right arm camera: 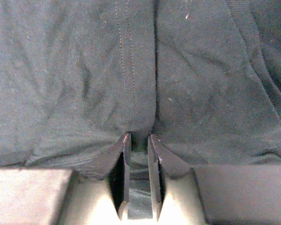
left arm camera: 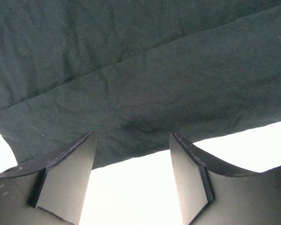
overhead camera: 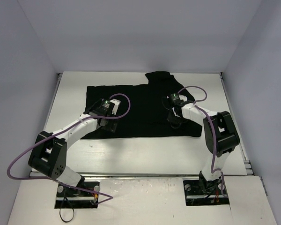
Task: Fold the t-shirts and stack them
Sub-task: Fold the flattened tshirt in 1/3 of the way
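White desk [overhead camera: 145, 154] bore the shirt [overhead camera: 140, 101]; our right pincer [right arm camera: 139, 138] pinched a thin fold that might slip; left pincer [left arm camera: 132, 134] hung spread.

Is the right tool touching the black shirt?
Touching. The right wrist view shows the right tool pinching a raised ridge of the black t-shirt, with cloth squeezed inside it.
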